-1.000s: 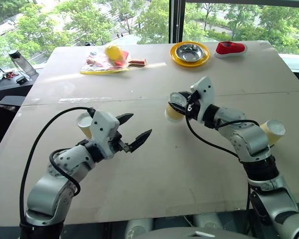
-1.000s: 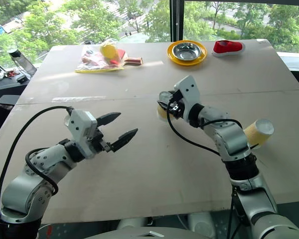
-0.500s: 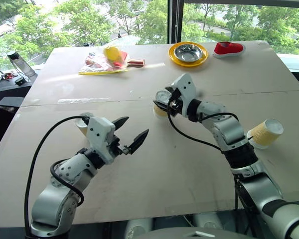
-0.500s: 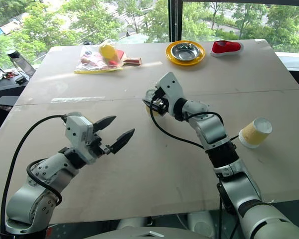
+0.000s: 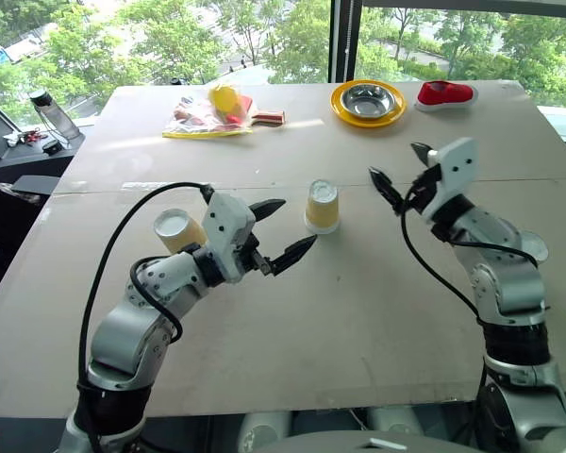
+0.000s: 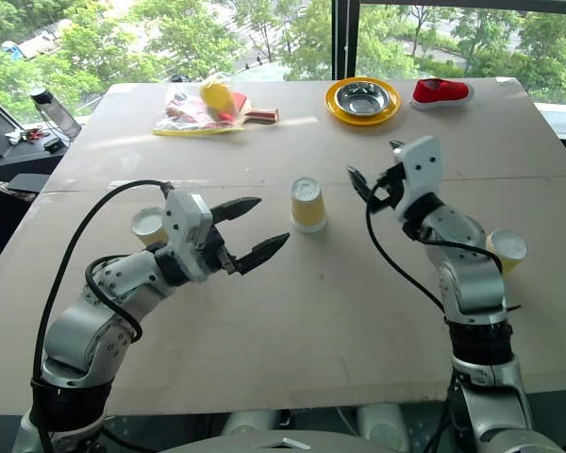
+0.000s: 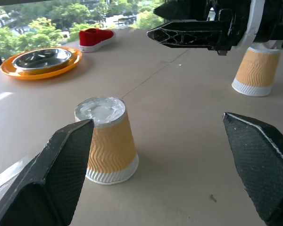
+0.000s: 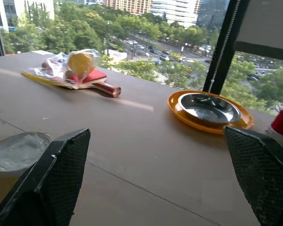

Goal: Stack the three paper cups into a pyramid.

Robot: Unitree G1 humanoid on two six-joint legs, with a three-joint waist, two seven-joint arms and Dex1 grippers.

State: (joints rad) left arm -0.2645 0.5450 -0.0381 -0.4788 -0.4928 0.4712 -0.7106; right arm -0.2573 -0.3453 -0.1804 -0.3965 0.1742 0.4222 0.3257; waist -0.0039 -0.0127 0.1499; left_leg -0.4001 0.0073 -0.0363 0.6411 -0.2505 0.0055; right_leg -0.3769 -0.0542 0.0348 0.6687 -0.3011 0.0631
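big tan table takes up most of the scene, seam running across its middle, windows behind it with green trees and a street outside. far edge of the table has a yellow plate with a steel bowl in it, a red shoe just beside that, and a bag of toys with a red paddle further left; a bottle sits on a side shelf off the table's left edge. left claw is open, holding nothing, pointing level toward the middle cup, near it but not touching. right claw is open too, empty, up off the table to the right of that cup and apart from it. three paper cups: middle one stands upside down, base up, alone near the table's centre seam; second cup sits behind the left arm, partly hidden, orientation hard to tell; third cup is upside down behind the right forearm, well apart from the middle one. progress judgement: early, only one cup looks placed as a base, no two cups are side by side yet and nothing is stacked. left to do: bring a second cup right beside the middle one, then set the third on top across both.
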